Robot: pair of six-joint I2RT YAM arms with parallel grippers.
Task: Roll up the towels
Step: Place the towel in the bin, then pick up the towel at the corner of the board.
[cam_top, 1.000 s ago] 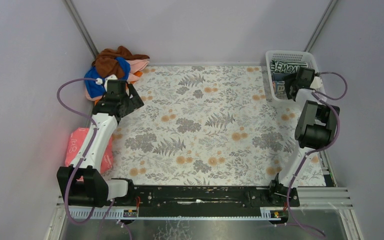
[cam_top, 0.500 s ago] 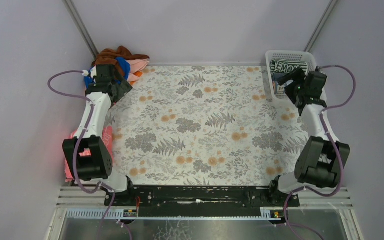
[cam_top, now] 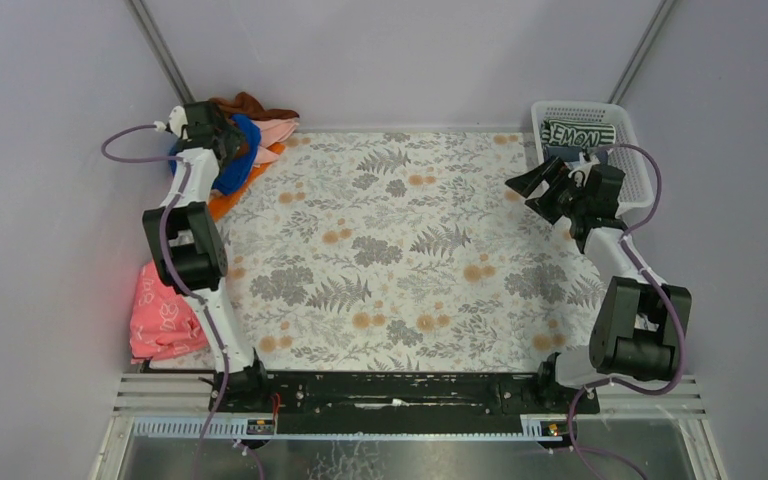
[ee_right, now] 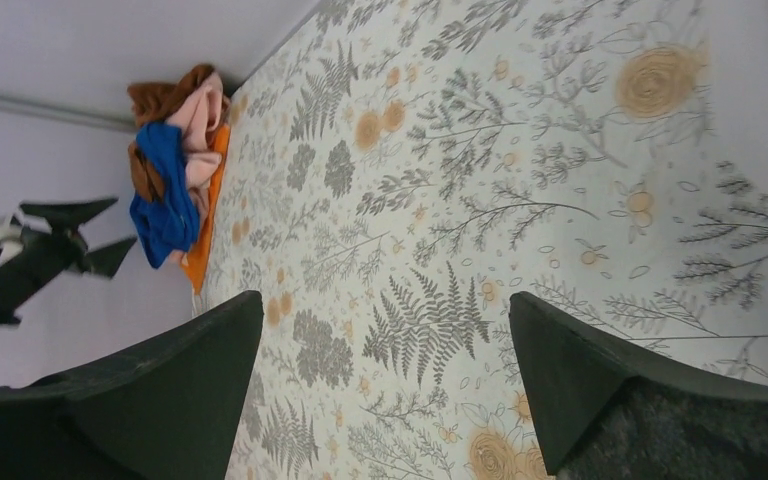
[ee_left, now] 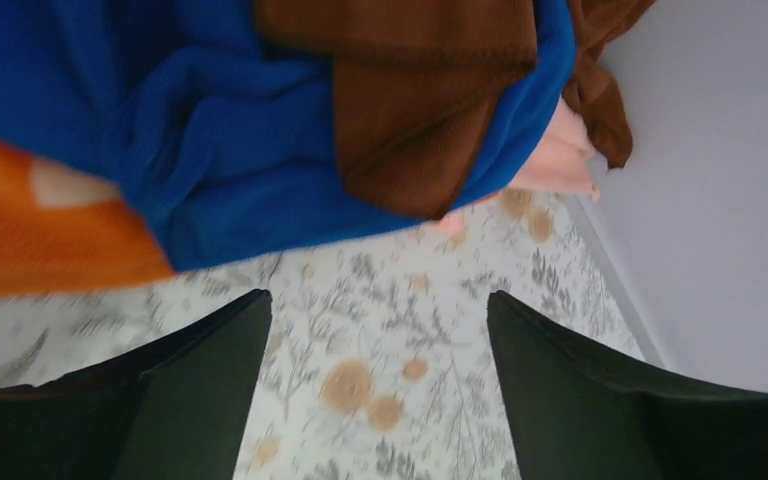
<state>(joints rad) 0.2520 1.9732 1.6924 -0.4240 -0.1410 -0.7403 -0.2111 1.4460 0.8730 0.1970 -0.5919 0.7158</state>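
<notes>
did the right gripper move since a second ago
Yes. The right gripper has pulled out of the white basket and swung left, and now hangs open over the floral mat beside the basket's left wall.

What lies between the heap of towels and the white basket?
Only the flowered table cover; in the top view that stretch is bare from the towels to the basket.

A white lattice basket is sitting at the far right corner of the floral-patterned desk, while a reddish-pink, white-printed item is lying at its near left edge.
</notes>
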